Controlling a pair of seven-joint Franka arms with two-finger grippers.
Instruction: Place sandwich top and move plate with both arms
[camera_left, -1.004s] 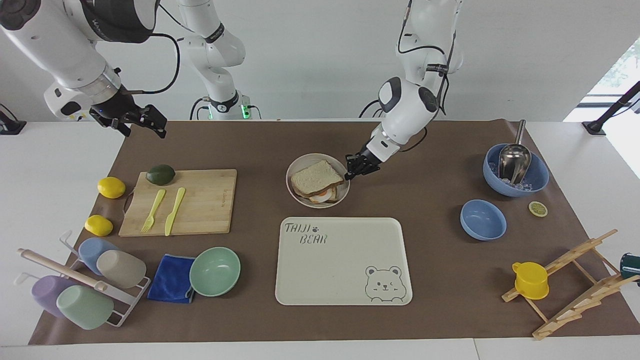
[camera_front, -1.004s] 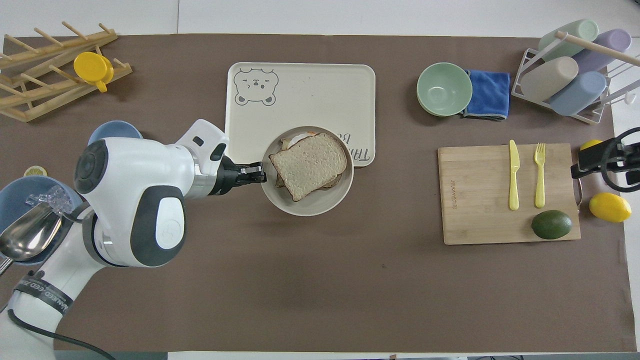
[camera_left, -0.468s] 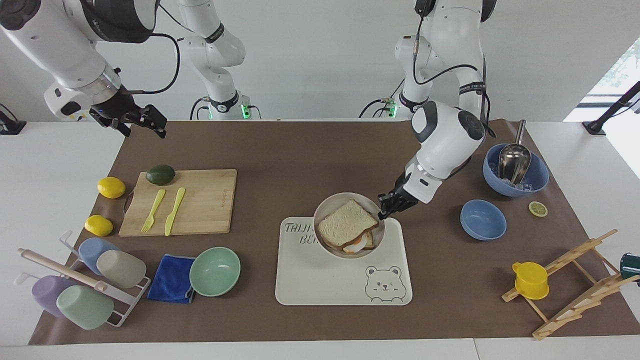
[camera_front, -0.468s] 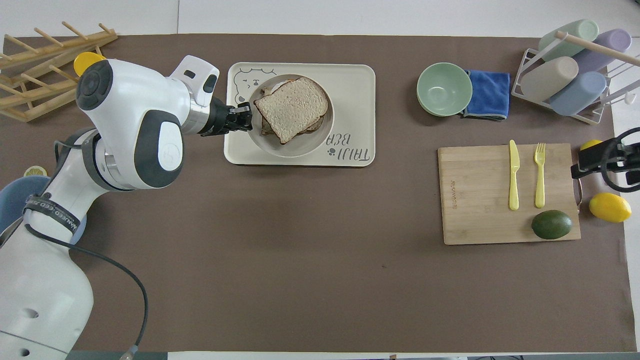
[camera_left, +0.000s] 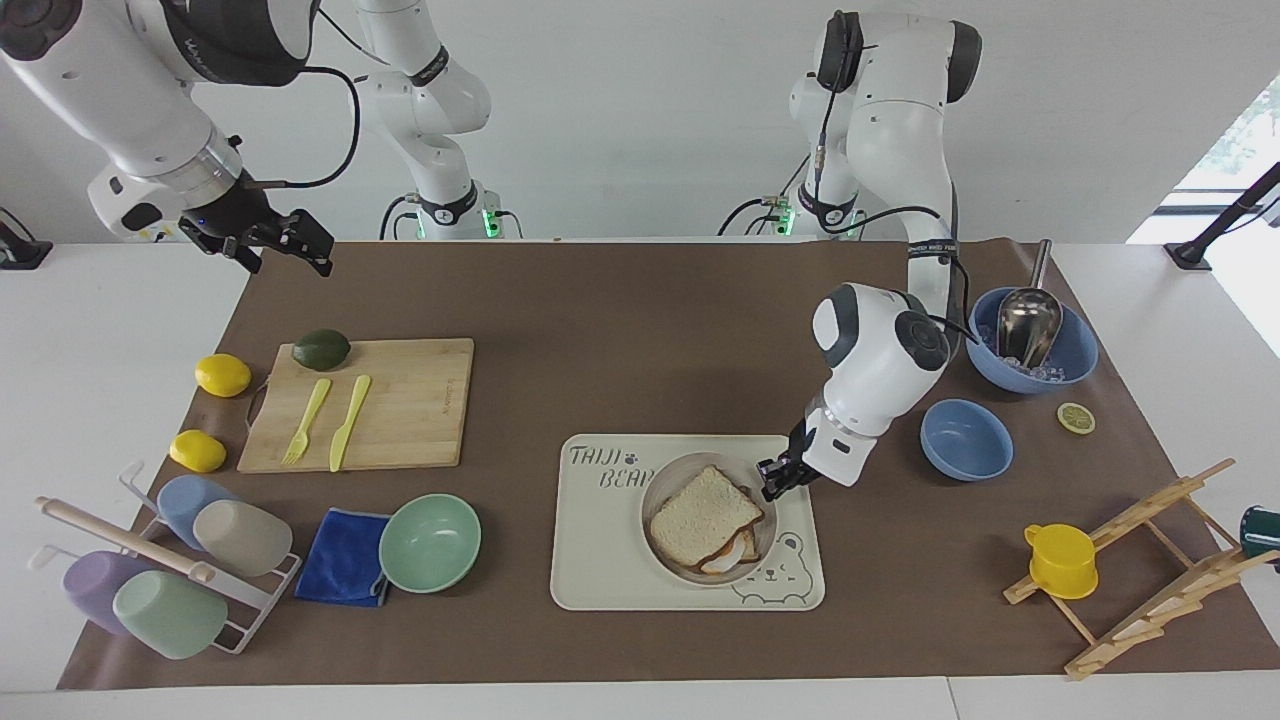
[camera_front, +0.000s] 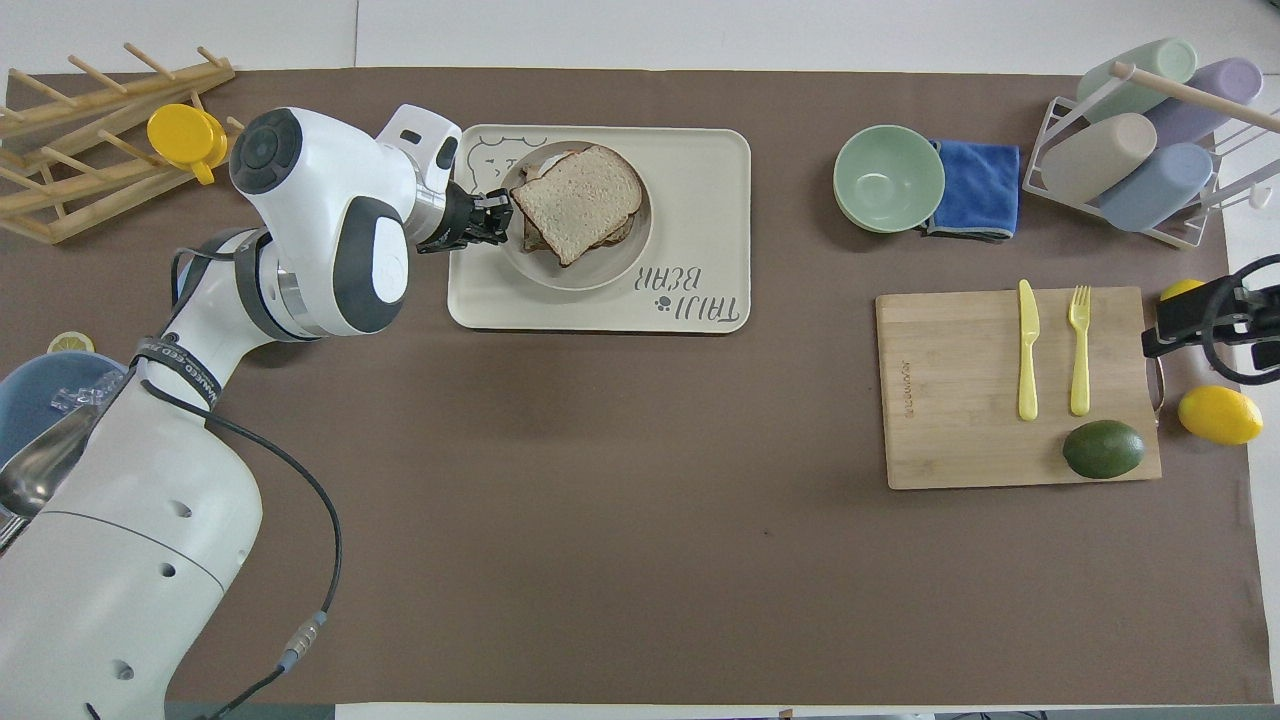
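The cream plate (camera_left: 662, 478) (camera_front: 590, 281) is at the bear-drawing end of the cream tray (camera_left: 620, 572) (camera_front: 700, 180); I cannot tell whether it rests on the tray or hangs just above it. On the plate, the sandwich top (camera_left: 705, 518) (camera_front: 577, 200) lies over a darker slice and a fried egg. My left gripper (camera_left: 772, 480) (camera_front: 497, 216) is shut on the plate's rim, on the side toward the left arm's end. Over the mat's edge at the right arm's end, my right gripper (camera_left: 288, 250) (camera_front: 1165, 326) waits, open and holding nothing.
A cutting board (camera_left: 400, 400) carries a yellow fork, a knife and an avocado (camera_left: 321, 349), with two lemons beside it. A mint-green bowl (camera_left: 430, 542), a blue cloth and a cup rack stand nearby. Two blue bowls (camera_left: 966, 438) and a wooden rack (camera_left: 1150, 560) occupy the left arm's end.
My left gripper has carried the plate with the sandwich away from the robots, from the bare mat to over the tray. The right arm has not moved.
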